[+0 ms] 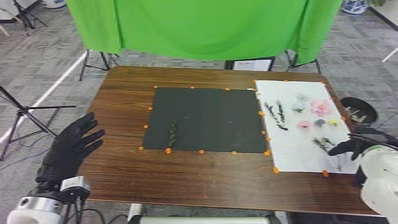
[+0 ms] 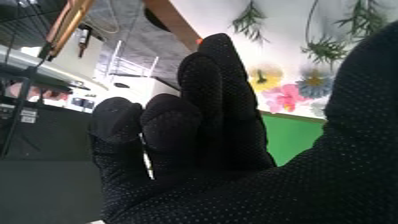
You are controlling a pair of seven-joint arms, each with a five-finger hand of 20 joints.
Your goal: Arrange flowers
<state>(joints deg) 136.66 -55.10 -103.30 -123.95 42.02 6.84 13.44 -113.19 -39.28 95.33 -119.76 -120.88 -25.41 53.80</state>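
My left hand [image 1: 71, 145] is at the table's left edge, open with straight fingers. My right hand [image 1: 355, 145] is over the white sheet's right edge, beside the green sprigs [image 1: 324, 144]. In the right wrist view the right hand [image 2: 204, 145] has its fingers partly curled and holds nothing; beyond it are a yellow flower [image 2: 266, 77], a pink flower [image 2: 284, 97] and a green sprig [image 2: 251, 21]. One green stem [image 1: 173, 134] lies on the black mat [image 1: 213, 117]. On the white sheet [image 1: 289, 155] lie leafy stems [image 1: 277, 115] and several small flowers, including a pink one [image 1: 320, 108].
Orange markers line the mat and sheet on the wooden table [image 1: 187, 177]. A dark round container [image 1: 359, 110] stands beyond the table's right edge. A green cloth [image 1: 204, 30] hangs behind the table, with tripod legs at its sides.
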